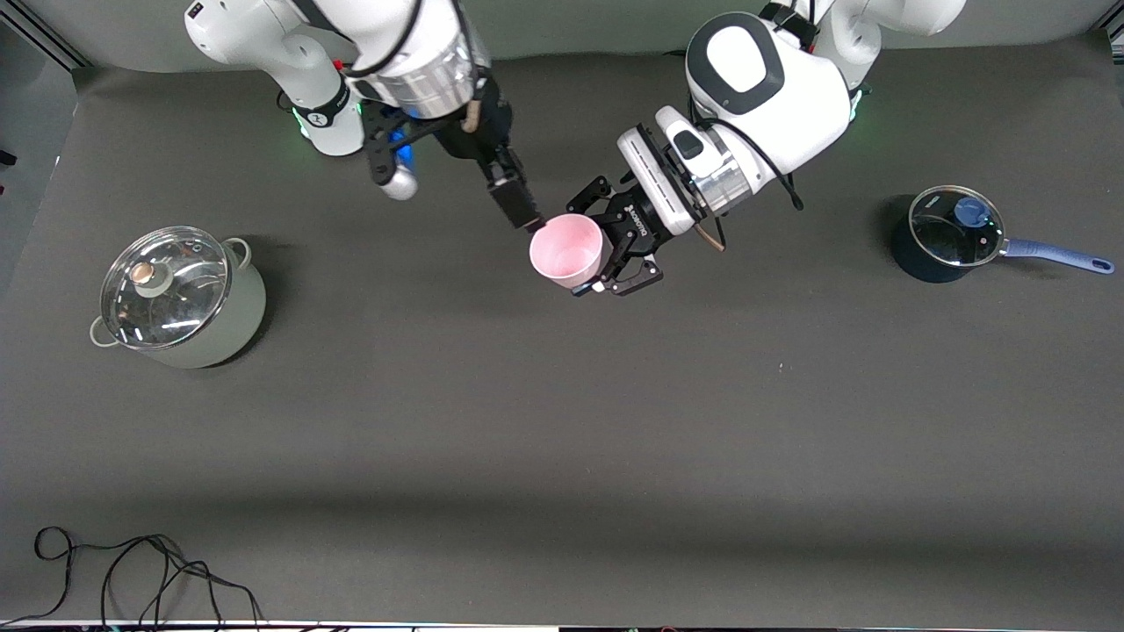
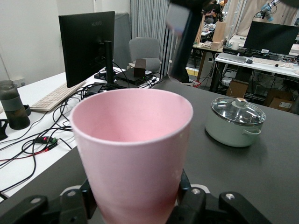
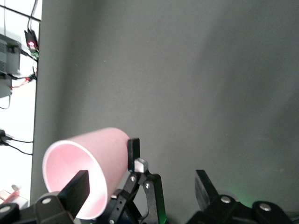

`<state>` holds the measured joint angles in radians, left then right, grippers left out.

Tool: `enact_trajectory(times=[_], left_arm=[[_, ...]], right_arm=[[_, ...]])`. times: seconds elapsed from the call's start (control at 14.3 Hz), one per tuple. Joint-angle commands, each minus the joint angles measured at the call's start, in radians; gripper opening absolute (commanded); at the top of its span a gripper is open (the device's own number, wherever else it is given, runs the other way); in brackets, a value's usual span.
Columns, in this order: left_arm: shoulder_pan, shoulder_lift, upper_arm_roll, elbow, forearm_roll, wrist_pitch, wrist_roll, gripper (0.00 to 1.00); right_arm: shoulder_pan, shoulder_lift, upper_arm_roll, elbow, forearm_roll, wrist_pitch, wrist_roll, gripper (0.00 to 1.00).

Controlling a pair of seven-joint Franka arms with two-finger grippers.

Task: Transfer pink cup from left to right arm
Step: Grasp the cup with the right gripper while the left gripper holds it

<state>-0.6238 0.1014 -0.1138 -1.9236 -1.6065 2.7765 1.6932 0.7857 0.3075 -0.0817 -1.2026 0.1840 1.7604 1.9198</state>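
Observation:
The pink cup [image 1: 566,248] is held above the middle of the table, roughly upright with its mouth facing up. My left gripper [image 1: 590,253], the black claw, is shut on the cup's lower body, one finger on each side in the left wrist view [image 2: 138,200]. The cup fills that view [image 2: 133,140]. My right gripper [image 1: 534,221] is open at the cup's rim. In the right wrist view [image 3: 140,176] one slim finger [image 3: 77,186] sits at the cup's mouth [image 3: 100,154]; the other stands apart, outside the cup.
A pale green pot with a glass lid [image 1: 176,298] stands toward the right arm's end of the table. A dark blue saucepan with a lid and blue handle [image 1: 944,237] stands toward the left arm's end. Black cables [image 1: 140,570] lie at the table edge nearest the front camera.

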Motion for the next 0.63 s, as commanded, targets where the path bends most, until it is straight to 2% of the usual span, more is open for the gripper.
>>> enact_trajectory(times=[0.0, 0.21, 0.28, 0.35, 0.42, 0.56], left_arm=[[-0.023, -0.017, 0.006, -0.002, -0.029, 0.017, 0.02, 0.38], [-0.034, -0.014, 0.006, 0.001, -0.029, 0.028, 0.02, 0.38], [-0.034, -0.014, 0.006, 0.001, -0.029, 0.028, 0.02, 0.38], [-0.034, -0.012, 0.006, 0.001, -0.03, 0.028, 0.02, 0.38], [-0.034, -0.012, 0.006, 0.005, -0.03, 0.028, 0.02, 0.38], [-0.034, -0.009, 0.006, 0.006, -0.03, 0.029, 0.02, 0.39]], right_arm=[[0.017, 0.064, -0.006, 0.069, 0.002, 0.016, 0.028, 1.0], [0.017, 0.093, -0.006, 0.083, 0.002, 0.022, 0.028, 0.98], [0.017, 0.094, -0.006, 0.083, 0.0, 0.022, 0.027, 0.9], [0.017, 0.093, -0.007, 0.084, 0.002, 0.022, 0.027, 0.75], [0.014, 0.091, -0.007, 0.087, 0.002, 0.022, 0.025, 0.69], [0.007, 0.09, -0.012, 0.112, 0.002, 0.021, 0.019, 0.69]])
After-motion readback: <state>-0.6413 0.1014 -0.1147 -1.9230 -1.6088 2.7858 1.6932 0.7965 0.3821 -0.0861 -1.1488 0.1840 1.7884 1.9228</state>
